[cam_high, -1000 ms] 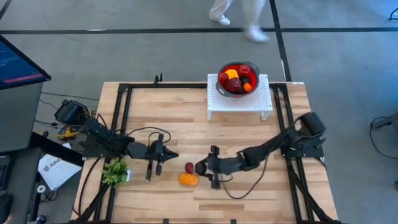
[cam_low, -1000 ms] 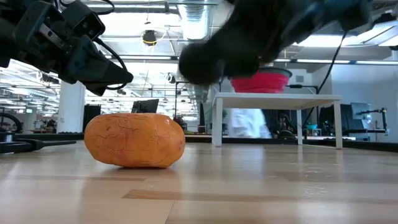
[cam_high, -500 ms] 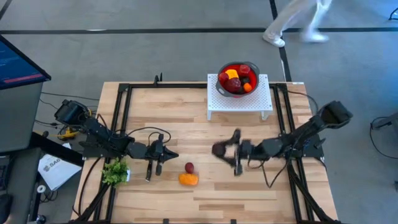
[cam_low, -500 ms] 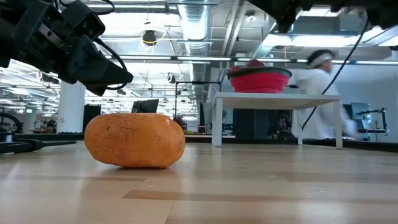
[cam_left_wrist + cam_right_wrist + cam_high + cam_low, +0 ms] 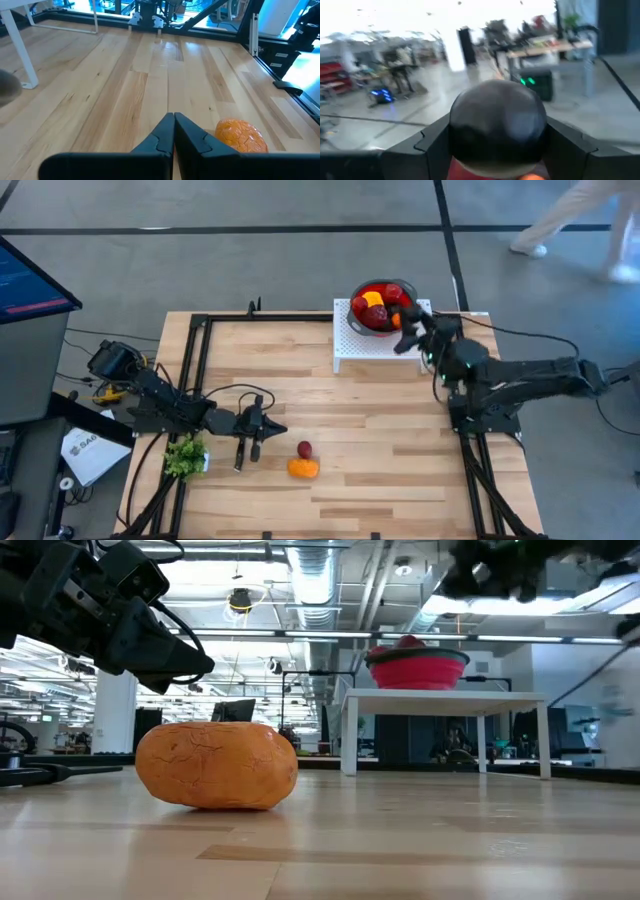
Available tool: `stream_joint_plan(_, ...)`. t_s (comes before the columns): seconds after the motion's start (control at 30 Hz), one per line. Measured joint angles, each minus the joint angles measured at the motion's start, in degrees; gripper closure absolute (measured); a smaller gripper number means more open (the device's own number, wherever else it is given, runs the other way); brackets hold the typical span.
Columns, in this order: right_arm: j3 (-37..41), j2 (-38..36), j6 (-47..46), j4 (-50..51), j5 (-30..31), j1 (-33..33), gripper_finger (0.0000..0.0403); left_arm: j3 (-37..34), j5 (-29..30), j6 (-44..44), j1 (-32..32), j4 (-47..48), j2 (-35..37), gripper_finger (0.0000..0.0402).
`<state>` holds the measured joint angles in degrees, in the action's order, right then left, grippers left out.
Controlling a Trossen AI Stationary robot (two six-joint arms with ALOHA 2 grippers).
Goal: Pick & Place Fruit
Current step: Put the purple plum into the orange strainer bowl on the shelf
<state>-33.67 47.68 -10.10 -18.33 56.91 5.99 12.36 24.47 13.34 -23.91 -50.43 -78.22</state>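
My right gripper (image 5: 408,332) hovers at the near right rim of the red bowl (image 5: 352,304), shut on a dark rounded fruit (image 5: 497,127). The bowl holds several red, yellow, orange and dark fruits and stands on a white stand (image 5: 385,350) at the table's far side. An orange fruit (image 5: 302,468) and a small red fruit (image 5: 304,449) lie on the wooden table near its middle. My left gripper (image 5: 272,428) is shut and empty, just left of those two; the orange fruit (image 5: 241,136) shows beside its fingers. My right gripper pinches the dark fruit by its two opposite sides (image 5: 457,131) between its two fingers (image 5: 436,142). The fingers point about level, toward the bowl from its right. The fruit is lifted clear of the table, above the stand's height.
A leafy green bunch (image 5: 185,455) lies at the table's left near side, under my left arm. A black frame (image 5: 200,330) runs along the table's edges. A person walks across the floor beyond the far right corner (image 5: 575,220).
My right gripper has risen from beside the red and orange fruits at the table's middle and swung toward the far right, up to the bowl. It has tipped from pointing down to about level and carries the dark fruit clear of the table. The red and orange fruits stay put.
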Motion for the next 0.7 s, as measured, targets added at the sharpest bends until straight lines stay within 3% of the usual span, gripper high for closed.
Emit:
stream_joint_plan(0.13,0.0,-0.02,-9.71,9.72,-13.13,11.99,0.0163,0.0,-0.01,-0.01,0.0,0.0,0.0,0.04)
stream_joint_plan(0.27,0.0,3.23,-10.9,8.88,-23.18,20.01,0.0163,0.0,-0.02,-0.75,0.0,0.0,0.0,0.04)
stream_joint_plan(0.53,0.0,10.12,-10.99,4.15,-32.85,26.01,0.0154,0.0,-0.03,-0.87,0.0,0.0,0.0,0.04)
stream_joint_plan(0.7,0.0,11.71,-10.67,2.85,-33.29,26.47,0.0153,0.0,-0.04,-0.87,-0.01,0.0,0.0,0.04)
